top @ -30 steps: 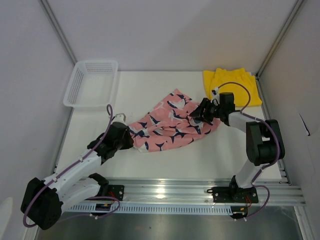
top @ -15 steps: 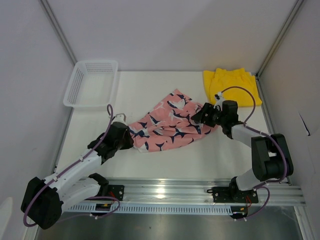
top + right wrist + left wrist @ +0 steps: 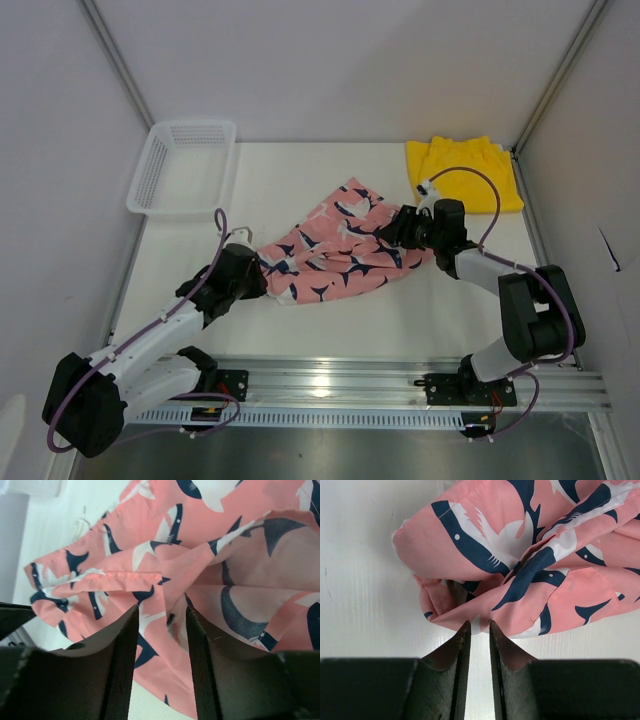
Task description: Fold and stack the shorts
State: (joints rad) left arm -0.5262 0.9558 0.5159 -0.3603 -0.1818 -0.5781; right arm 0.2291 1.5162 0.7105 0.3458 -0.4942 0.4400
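Note:
The pink shorts (image 3: 340, 250) with a navy-and-white print lie crumpled mid-table. My left gripper (image 3: 262, 272) is at their left end. In the left wrist view its tips (image 3: 479, 625) stand slightly apart at the hem of the pink shorts (image 3: 520, 555), with a narrow gap behind the tips. My right gripper (image 3: 395, 228) is at the shorts' right edge. In the right wrist view its jaws (image 3: 161, 611) stand apart, low over a raised fold of the pink shorts (image 3: 200, 545). The yellow shorts (image 3: 465, 170) lie at the back right, apart from both grippers.
A white mesh basket (image 3: 195, 125) stands at the back left corner. Side walls close in the table on the left and right. A metal rail (image 3: 400, 385) runs along the near edge by the arm bases.
The right gripper stayed at the pink shorts' right edge and its jaws narrowed. The left gripper and the shorts' left end stayed put.

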